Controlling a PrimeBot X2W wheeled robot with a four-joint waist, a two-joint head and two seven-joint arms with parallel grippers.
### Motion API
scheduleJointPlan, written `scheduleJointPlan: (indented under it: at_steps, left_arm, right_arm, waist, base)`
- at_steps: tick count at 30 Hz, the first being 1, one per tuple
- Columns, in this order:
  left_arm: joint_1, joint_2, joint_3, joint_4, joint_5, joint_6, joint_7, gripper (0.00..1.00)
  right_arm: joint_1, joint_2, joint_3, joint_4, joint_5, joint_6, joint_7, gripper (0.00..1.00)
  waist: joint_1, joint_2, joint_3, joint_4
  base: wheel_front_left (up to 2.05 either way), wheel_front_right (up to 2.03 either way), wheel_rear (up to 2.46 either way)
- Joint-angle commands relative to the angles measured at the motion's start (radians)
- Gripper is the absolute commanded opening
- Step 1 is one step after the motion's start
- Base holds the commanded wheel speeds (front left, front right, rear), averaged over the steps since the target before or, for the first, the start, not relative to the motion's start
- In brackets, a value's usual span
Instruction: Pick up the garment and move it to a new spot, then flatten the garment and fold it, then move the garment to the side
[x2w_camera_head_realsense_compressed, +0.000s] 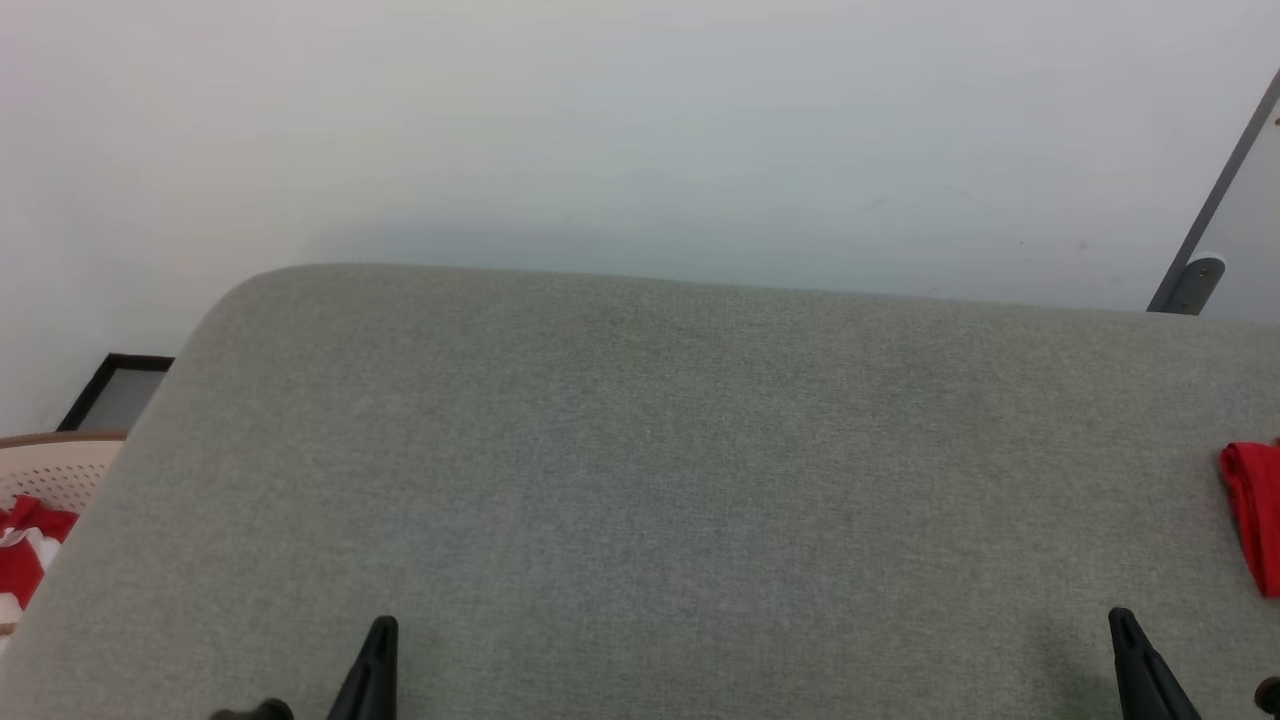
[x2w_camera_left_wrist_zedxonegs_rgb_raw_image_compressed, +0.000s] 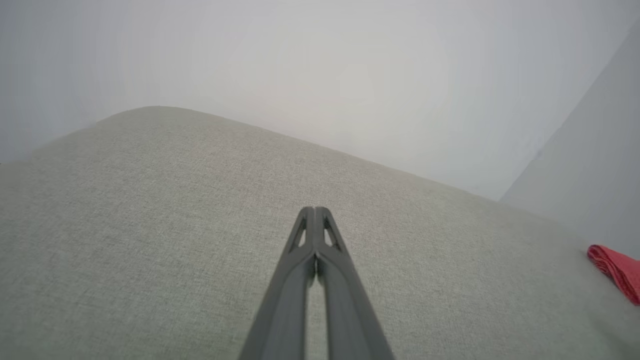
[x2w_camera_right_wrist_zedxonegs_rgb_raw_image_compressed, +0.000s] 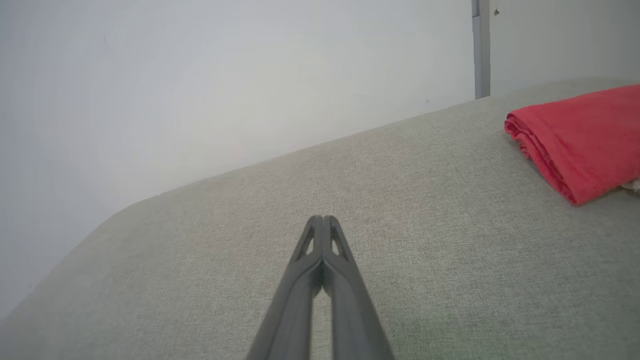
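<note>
A folded red garment (x2w_camera_head_realsense_compressed: 1255, 515) lies at the right edge of the grey fabric-covered table (x2w_camera_head_realsense_compressed: 640, 450). It also shows at the right in the left wrist view (x2w_camera_left_wrist_zedxonegs_rgb_raw_image_compressed: 617, 270) and at the upper right in the right wrist view (x2w_camera_right_wrist_zedxonegs_rgb_raw_image_compressed: 580, 135). My left gripper (x2w_camera_head_realsense_compressed: 383, 625) is low at the table's near left, fingers pressed together and empty (x2w_camera_left_wrist_zedxonegs_rgb_raw_image_compressed: 315, 210). My right gripper (x2w_camera_head_realsense_compressed: 1118, 615) is at the near right, a short way in front of and left of the folded garment, also shut on nothing (x2w_camera_right_wrist_zedxonegs_rgb_raw_image_compressed: 323, 218).
A beige perforated basket (x2w_camera_head_realsense_compressed: 55, 470) stands beside the table's left edge with red and white cloth (x2w_camera_head_realsense_compressed: 25, 555) in it. A pale wall runs behind the table. A grey frame post (x2w_camera_head_realsense_compressed: 1195, 270) stands at the far right.
</note>
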Motion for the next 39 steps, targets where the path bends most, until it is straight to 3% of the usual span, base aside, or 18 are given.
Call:
scheduleJointPlan:
  at_steps: [1, 39]
  left_arm:
    - [-0.031, 0.003, 0.007, -0.010, -0.042, 0.001, 0.005, 0.00]
    - [-0.143, -0.017, 0.049, 0.052, -0.589, 0.000, 0.143, 0.00]
  right_arm:
    - [-0.031, -0.002, -0.011, -0.013, 0.036, 0.000, 0.007, 0.00]
    - [-0.123, 0.072, -0.070, 0.004, 0.488, -0.001, 0.156, 0.00]
  waist:
    - [0.0000, 0.0000, 0.001, -0.001]
    - [0.0000, 0.0000, 0.021, -0.037]
  base:
    - [0.00, 0.00, 0.00]
    - [0.00, 0.00, 0.00]
